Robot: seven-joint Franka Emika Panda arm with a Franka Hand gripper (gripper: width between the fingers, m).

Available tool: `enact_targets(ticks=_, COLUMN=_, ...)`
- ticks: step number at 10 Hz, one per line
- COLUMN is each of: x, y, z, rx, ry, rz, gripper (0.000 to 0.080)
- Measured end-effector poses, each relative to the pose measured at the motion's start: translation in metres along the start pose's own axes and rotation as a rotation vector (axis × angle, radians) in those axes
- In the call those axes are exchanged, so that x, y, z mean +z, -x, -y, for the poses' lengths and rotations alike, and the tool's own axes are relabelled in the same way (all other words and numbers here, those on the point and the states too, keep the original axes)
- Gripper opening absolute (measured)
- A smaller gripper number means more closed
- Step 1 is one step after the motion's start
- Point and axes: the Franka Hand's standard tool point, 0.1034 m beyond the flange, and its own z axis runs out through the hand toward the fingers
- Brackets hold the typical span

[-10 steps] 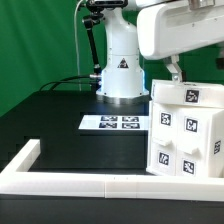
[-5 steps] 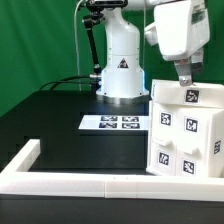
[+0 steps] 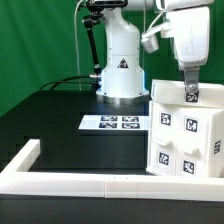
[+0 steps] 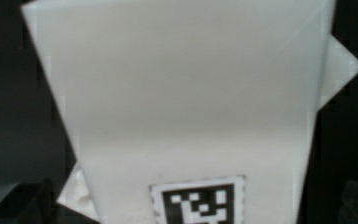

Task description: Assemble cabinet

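The cabinet (image 3: 185,135), a tall white box with several black-and-white square markers on its faces, stands at the exterior view's right, just behind the low white frame. My gripper (image 3: 190,95) hangs right over its top face, fingertips at the top marker. In the wrist view the cabinet's white face (image 4: 185,100) fills the picture, with one marker near the fingers. The gripper (image 4: 185,215) looks open, its dark fingers (image 4: 19,205) showing on either side of the white body. Contact with the cabinet cannot be told.
The marker board (image 3: 112,123) lies flat on the black table in front of the robot's white base (image 3: 120,70). A low white border frame (image 3: 60,182) runs along the front and left edge. A green screen stands behind.
The gripper has moved slightly toward the exterior view's left and down, still over the cabinet's top face. The cabinet has not moved.
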Motion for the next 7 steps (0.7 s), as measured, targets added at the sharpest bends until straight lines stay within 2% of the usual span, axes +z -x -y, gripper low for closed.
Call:
enact_targets(ticks=3, x=0.0053, y=0.0023, z=0.0005, rx=0.019, ry=-0.003, rz=0.001, gripper=0.0797)
enact_targets(ticks=5, x=0.0052, y=0.0041, z=0.0001, rx=0.025, ry=-0.003, rz=0.002, gripper=0.0563)
enact_targets(ticks=7, x=0.0052, y=0.0048, z=0.0002, rx=0.039, ry=-0.003, rz=0.002, gripper=0.0558)
